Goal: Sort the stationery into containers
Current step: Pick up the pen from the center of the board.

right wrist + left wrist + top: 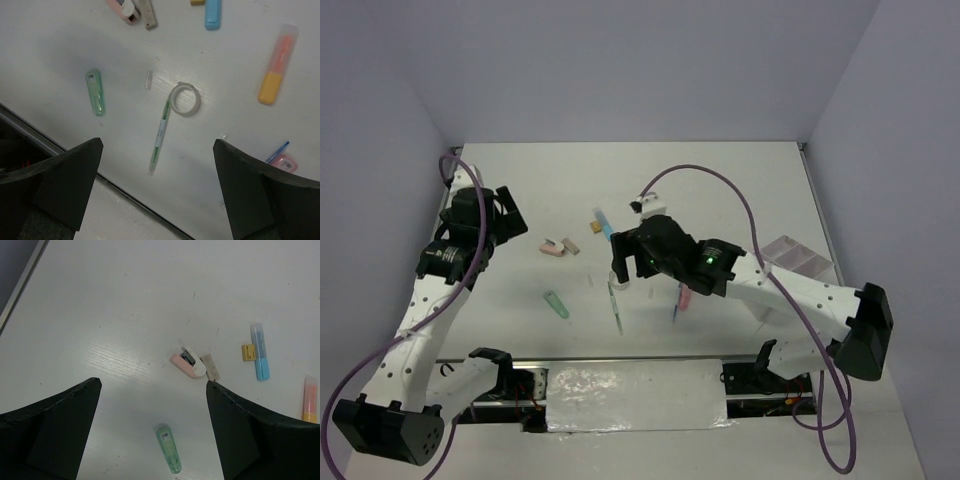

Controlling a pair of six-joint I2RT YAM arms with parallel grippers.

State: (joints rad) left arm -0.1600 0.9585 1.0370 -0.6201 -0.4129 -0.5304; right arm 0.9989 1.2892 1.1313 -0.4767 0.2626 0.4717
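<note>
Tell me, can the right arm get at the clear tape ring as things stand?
Probably yes: the open right tool hangs above the tape ring; nothing covers it, only a thin green pen lies close beside.

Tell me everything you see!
green marker: one, green, near front edge
blue marker: one, blue, beside yellow eraser
tape ring: one, clear, middle
orange marker: one, orange, near tape ring
pink marker: one, pink, beside blue pen
green pen: one, green, tip at tape ring
tan eraser: one, tan, beside pink item
clear cap: two, clear, beside tape ring
tray: one, white, right side of table
left gripper: one, black, open, at left
right gripper: one, black, open, above green pen
</note>
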